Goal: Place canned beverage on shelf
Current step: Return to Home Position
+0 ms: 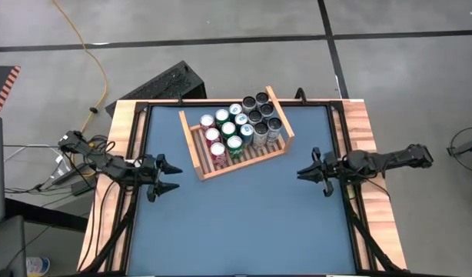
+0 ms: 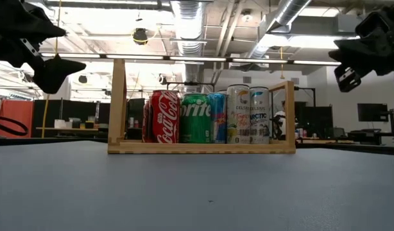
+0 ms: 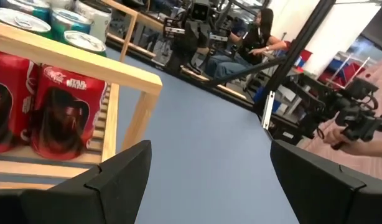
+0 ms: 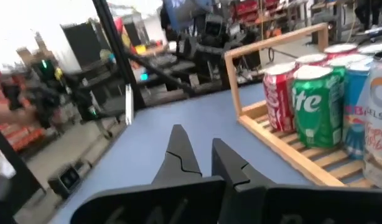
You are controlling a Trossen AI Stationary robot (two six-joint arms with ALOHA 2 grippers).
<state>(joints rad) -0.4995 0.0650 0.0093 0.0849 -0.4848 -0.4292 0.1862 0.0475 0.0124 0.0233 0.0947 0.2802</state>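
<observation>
The light-brown wooden shelf [image 1: 244, 160] stands on the blue table top at the far middle, turned at an angle. Several cans stand upright in it: red Coca-Cola cans [image 2: 163, 117], green Sprite cans [image 2: 196, 119], a blue can, white cans [image 2: 248, 115] and dark-topped cans [image 1: 257, 108]. No can shows outside the shelf. My left gripper [image 1: 174, 177] hovers open and empty at the table's left side, left of the shelf. My right gripper [image 1: 300, 173] hovers empty at the right side, its fingers nearly together [image 4: 197, 138]. Both are above the table in the low view.
The blue table top [image 1: 244, 231] lies bare in front of the shelf. Wooden boards [image 1: 121, 154] and black frame rails border the table left and right. A person sits in the room beyond the table [image 3: 259, 37]. A yellow cable [image 1: 98, 69] lies on the floor.
</observation>
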